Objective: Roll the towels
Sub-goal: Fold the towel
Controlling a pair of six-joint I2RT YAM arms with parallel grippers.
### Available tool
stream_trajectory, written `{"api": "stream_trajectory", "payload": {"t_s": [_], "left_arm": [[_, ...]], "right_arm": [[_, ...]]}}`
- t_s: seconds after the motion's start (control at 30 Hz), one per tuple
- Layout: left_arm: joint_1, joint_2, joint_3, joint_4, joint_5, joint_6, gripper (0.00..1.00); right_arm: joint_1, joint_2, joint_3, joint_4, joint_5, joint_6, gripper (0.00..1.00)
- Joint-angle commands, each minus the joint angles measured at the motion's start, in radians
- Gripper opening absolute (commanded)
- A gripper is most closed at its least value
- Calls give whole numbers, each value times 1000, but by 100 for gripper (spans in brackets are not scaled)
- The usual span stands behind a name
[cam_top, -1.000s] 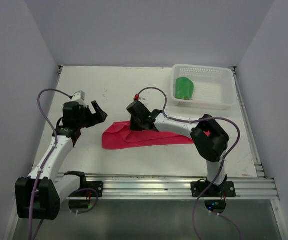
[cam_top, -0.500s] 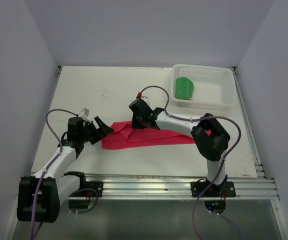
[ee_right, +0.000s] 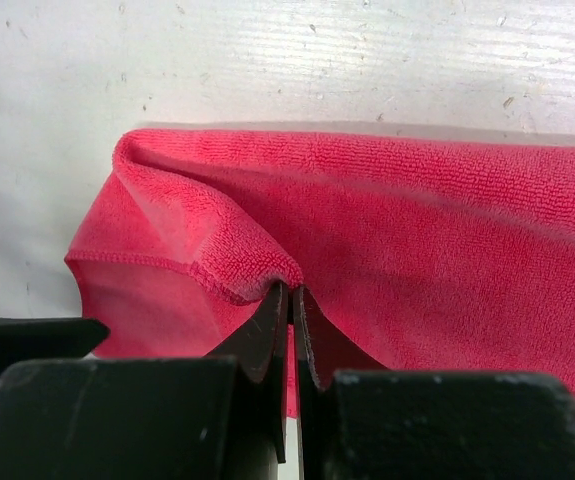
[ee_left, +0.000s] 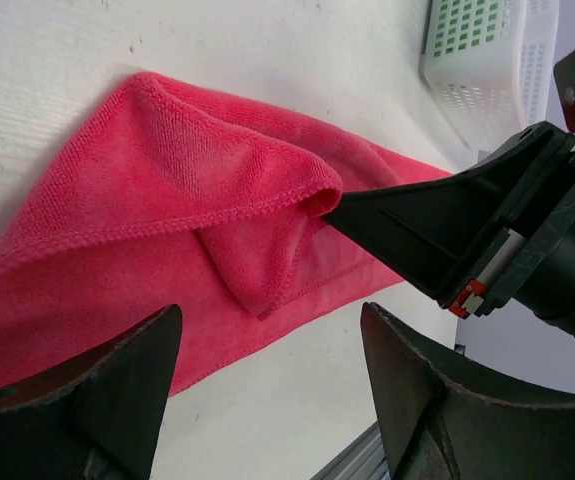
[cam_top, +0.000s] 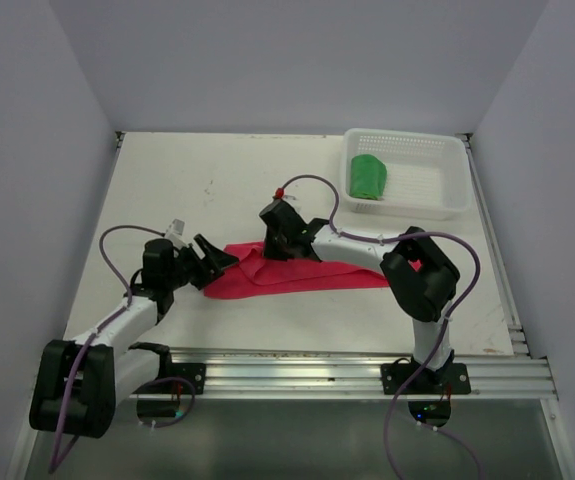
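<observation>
We count two towels, one basket and two grippers. The pink-red towel (cam_top: pixel 307 277) lies on the white table (cam_top: pixel 187 190) as a long flattened strip, and we place everything else from it. Beyond its right end, toward the back wall, stands the white mesh basket (cam_top: pixel 417 208). The bright green towel (cam_top: pixel 369 177) sits bunched in the basket's left part, well apart from the pink-red one.

The right gripper (cam_top: pixel 272 252) comes in over the strip from the right. Its jaws are pressed together on a raised fold near the towel's left end. The left gripper (cam_top: pixel 217 265) sits at that left end, jaws apart.

The overhead view alone gives us both arms and both towels whole, but there the pinch itself is too small to judge. The right wrist view shows it plainly. The right gripper (ee_right: pixel 289 300) has its two dark tips closed on a hemmed edge of the pink-red towel (ee_right: pixel 447 230), which peaks up at the tips, and a sliver of pink shows between the jaws. A dark finger (ee_right: pixel 32 335) enters that view from the left edge, beside the towel's left corner.

The left wrist view shows the left gripper (ee_left: pixel 267 400) with its two fingers spread wide. The near edge of the pink-red towel (ee_left: pixel 167 230) runs between them, unclamped. It also shows the right gripper (ee_left: pixel 342 212) from the side, holding the lifted flap. Behind it we see the basket (ee_left: pixel 487 70), with green (ee_left: pixel 464 22) showing through the mesh.
</observation>
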Motion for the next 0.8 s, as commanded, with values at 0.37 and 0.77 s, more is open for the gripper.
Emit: {"api": "stream_trajectory", "payload": {"t_s": [0.37,0.77], "left_arm": [[-87,138,-14,241,-85,-53,73],[-133,201,9,243,-175,-4,67]], "right_arm": [[-13,-31,-35,61,-22,22,0],[-16,-36,-38,65,-27,16,0]]}}
